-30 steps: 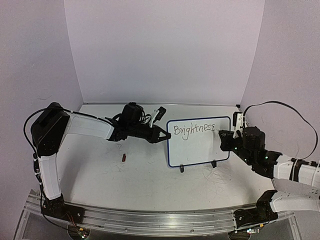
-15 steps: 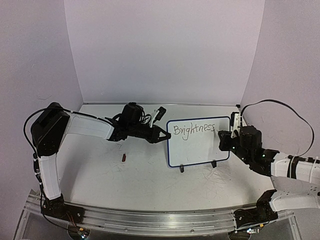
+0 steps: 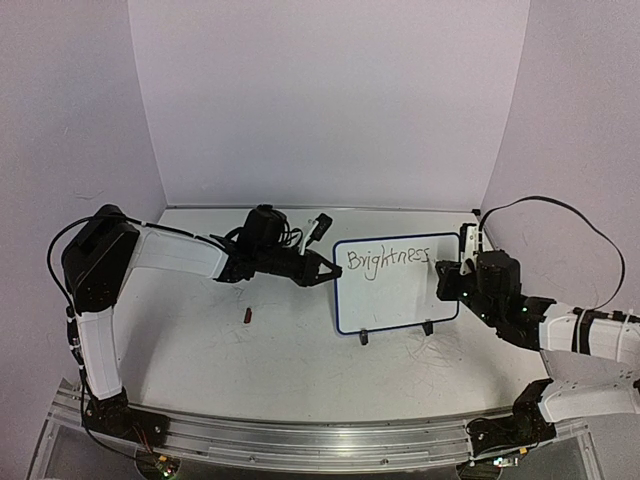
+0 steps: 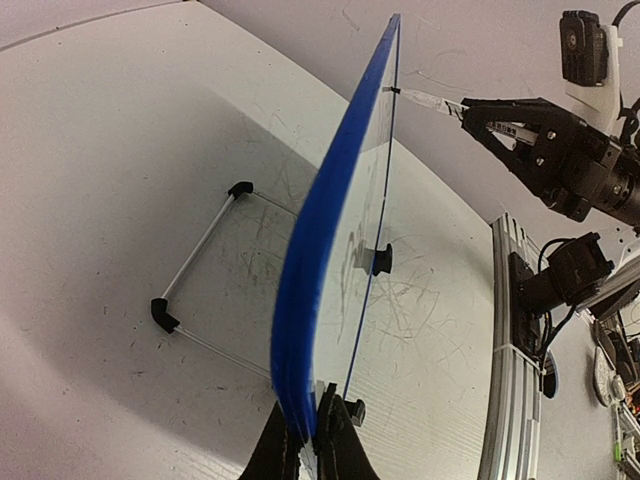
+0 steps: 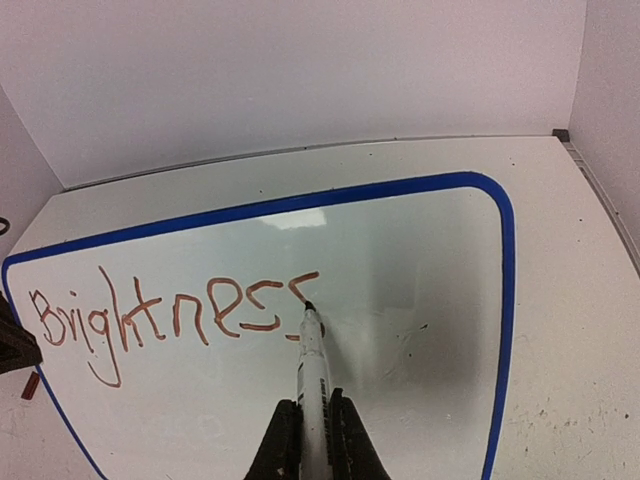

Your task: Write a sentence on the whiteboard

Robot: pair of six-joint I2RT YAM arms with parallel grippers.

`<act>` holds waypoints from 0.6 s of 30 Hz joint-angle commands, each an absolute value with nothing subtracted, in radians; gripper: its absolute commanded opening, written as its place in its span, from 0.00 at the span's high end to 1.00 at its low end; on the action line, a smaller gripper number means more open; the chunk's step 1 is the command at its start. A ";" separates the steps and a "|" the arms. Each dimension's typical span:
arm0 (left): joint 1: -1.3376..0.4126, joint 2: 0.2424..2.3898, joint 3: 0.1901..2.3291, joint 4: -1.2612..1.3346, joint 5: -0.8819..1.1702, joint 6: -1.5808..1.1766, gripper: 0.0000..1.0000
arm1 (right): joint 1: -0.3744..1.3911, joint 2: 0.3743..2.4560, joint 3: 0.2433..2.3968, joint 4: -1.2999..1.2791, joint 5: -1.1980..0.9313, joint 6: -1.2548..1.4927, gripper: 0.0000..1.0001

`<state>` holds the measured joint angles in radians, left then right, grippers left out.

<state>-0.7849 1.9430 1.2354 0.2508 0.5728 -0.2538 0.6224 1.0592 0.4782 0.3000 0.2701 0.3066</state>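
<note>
the whiteboard (image 3: 397, 283) stood upright on the table (image 3: 280, 350), toward its right side, resting on two small black feet (image 3: 364, 337), its face turned to the arm bases. across the top of its face ran the writing (image 3: 388, 258), one line reading "brightness"; in the right wrist view the letters (image 5: 170, 315) looked reddish brown, with the last "s" ending about mid-board.

at the whiteboard's left edge, the left gripper (image 3: 322, 272) was pinched shut on the blue frame. from its own camera the fingers (image 4: 310, 440) closed on either side of the thin blue rim (image 4: 330, 250), which rose edge-on away from them.

at the whiteboard's right side, the right gripper (image 3: 445, 280) was clamped on a white marker (image 5: 312, 360). the marker stuck out past the fingers (image 5: 308, 430) toward the whiteboard's face (image 5: 400, 260). its dark tip touched the surface at the middle of the final "s". the left wrist view showed the same marker (image 4: 430, 100) reaching the board near its top.

left of the whiteboard, well apart from it, a small dark red object (image 3: 247, 316) lay on the table; i couldn't tell what it was.
</note>
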 commanded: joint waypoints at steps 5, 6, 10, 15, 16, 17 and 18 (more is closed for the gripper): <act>-0.788 1.938 1.222 0.147 0.480 -0.206 1.00 | 0.618 1.035 0.495 0.275 0.303 0.309 1.00; -0.788 1.938 1.223 0.147 0.480 -0.206 1.00 | 0.618 1.031 0.490 0.270 0.303 0.312 1.00; -0.788 1.940 1.223 0.147 0.481 -0.208 1.00 | 0.618 1.016 0.478 0.258 0.293 0.323 1.00; -0.788 1.938 1.221 0.147 0.479 -0.209 1.00 | 0.619 1.023 0.477 0.259 0.257 0.339 1.00; -0.788 1.938 1.221 0.148 0.478 -0.209 1.00 | 0.618 1.021 0.476 0.259 0.254 0.341 1.00; -0.788 1.937 1.220 0.148 0.477 -0.209 1.00 | 0.618 1.016 0.475 0.259 0.252 0.342 1.00; -0.788 1.936 1.219 0.148 0.476 -0.209 1.00 | 0.618 1.011 0.474 0.258 0.250 0.343 1.00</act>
<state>-0.7849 1.9430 1.2354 0.2504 0.5728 -0.2531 0.6224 1.0340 0.4767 0.2600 0.2644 0.3241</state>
